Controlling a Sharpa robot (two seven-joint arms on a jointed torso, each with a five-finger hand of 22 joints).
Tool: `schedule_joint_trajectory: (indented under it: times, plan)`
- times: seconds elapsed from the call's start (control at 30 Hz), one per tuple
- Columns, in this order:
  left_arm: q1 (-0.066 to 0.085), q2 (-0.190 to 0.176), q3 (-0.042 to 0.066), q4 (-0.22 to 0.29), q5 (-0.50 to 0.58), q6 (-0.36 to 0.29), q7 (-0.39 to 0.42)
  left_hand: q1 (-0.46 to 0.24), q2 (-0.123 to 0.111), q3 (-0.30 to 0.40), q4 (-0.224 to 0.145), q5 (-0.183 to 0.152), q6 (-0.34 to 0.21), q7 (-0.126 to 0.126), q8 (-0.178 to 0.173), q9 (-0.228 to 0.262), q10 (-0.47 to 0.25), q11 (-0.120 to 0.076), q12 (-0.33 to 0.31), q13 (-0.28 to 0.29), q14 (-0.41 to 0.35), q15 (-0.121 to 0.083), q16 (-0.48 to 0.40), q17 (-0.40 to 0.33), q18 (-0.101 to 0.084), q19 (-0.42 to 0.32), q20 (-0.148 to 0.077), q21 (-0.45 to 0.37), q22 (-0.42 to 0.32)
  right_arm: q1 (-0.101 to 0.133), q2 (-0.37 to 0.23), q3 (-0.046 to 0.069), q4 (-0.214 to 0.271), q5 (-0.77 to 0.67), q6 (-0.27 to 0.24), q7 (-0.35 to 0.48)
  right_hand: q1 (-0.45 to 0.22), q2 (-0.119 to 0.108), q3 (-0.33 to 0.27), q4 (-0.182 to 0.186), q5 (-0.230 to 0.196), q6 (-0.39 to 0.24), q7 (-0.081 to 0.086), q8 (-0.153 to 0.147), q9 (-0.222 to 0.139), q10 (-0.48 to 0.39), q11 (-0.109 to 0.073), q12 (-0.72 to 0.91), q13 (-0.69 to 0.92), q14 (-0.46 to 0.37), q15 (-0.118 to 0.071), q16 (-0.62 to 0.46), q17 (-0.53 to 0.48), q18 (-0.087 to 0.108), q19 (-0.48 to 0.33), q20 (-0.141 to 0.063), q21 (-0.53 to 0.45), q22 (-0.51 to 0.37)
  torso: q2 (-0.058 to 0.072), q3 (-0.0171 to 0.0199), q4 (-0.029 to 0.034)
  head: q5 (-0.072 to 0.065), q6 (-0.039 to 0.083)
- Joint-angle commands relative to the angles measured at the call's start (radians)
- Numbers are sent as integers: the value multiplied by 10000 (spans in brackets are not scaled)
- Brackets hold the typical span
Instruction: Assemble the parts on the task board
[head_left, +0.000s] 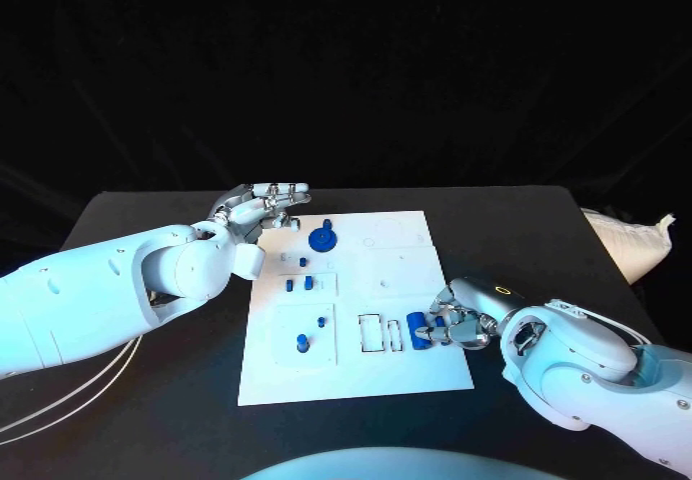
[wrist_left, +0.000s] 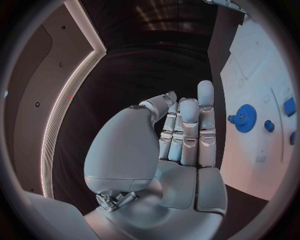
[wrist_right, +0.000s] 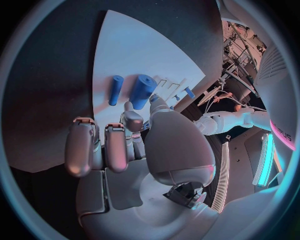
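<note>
Two hands flank the white task board, and the right one is much the nearer to work. Furthest left, the left hand hovers off the board's far left corner with its fingers straight, close together and holding nothing; the blue gear lies on the board just beside it. Further right, small blue pegs stand in the board's left-hand recesses, and a rectangular slot sits near the middle. Right of that slot, at the board's right edge, the right hand rests with fingers curled over a stout blue cylinder, its fingertips at or just short of the cylinder's end; I cannot tell whether they grip it. A slimmer blue pin lies parallel just beside the cylinder, both long axes pointing away from the palm.
</note>
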Motion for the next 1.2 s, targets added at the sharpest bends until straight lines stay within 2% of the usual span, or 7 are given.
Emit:
schedule_joint_trajectory:
  times: [0.03,0.27,0.43,0.73,0.87,1.0,1.2]
  plan:
    - [1,13,0,5,-49,169,40,36,49,-49,-34,-26,-78,0,54,-6,-58,17,50,-10,-74,20,-48,-9,102,-55,-17,-33,-9,-20,62,-9,-45,-340,352,-118,-18,138,-82,11,61,110,-12,74,33,101,-16,106,135,608,-45,69,14,-153,-2,3,72,20,-4,4,-12,-8,19]
    - [1,16,-1,3,-49,182,32,36,49,-49,-34,-26,-78,0,54,-6,-58,17,50,-10,-74,20,-48,-9,102,-55,-17,-33,-9,-55,348,-55,-368,-569,703,-153,-3,212,-140,10,126,139,-29,119,87,102,-30,139,213,609,-56,81,27,-155,-3,-8,78,32,2,1,1,8,-9]
    - [1,24,-2,-3,-49,201,18,36,49,-49,-34,-26,-78,0,54,-6,-58,17,50,-10,-74,20,-48,-9,102,-55,-17,-33,-9,-139,645,-154,-629,-702,916,-191,10,258,-154,8,152,144,-33,134,108,90,-34,133,227,609,-60,86,33,-157,-2,-11,83,41,-4,-3,19,5,-23]
    - [0,11,-5,4,-49,218,-12,36,49,-49,-34,-26,-78,0,54,-6,-58,17,50,-10,-74,20,-48,-9,102,-55,-17,-33,-9,-294,905,-206,-791,-652,850,-215,87,329,-185,-11,211,170,-48,177,163,87,-47,156,299,605,-69,88,30,-158,-4,-18,87,49,-8,-15,-11,54,-45]
    - [0,4,-6,15,-49,225,-17,36,49,-49,-34,-26,-78,0,54,-6,-58,17,50,-10,-74,20,-48,-9,102,-55,-17,-33,-9,-311,909,-210,-784,-603,440,-226,269,523,-178,-28,452,225,-76,253,265,113,-73,214,438,602,-91,92,26,-159,-5,-35,95,63,2,-11,-9,90,-34]
    - [0,-12,-7,21,-50,229,-20,36,49,-49,-34,-26,-78,0,54,-6,-58,17,50,-10,-74,20,-48,-9,102,-55,-17,-33,-9,-317,830,-197,-628,-399,-385,-233,508,719,-134,-61,780,308,-119,342,391,216,-114,365,667,606,-124,111,48,-163,7,-64,115,97,-4,-5,-16,89,-38]
    - [-2,-35,-9,29,-52,228,-18,36,49,-49,-34,-26,-78,0,54,-6,-58,17,50,-10,-74,20,-48,-9,102,-55,-17,-33,-9,-304,612,-53,-109,426,-1651,-196,649,810,-135,-53,1067,335,-145,383,493,307,-141,480,847,612,-147,136,83,-170,24,-98,141,141,-12,-13,-15,80,-29]
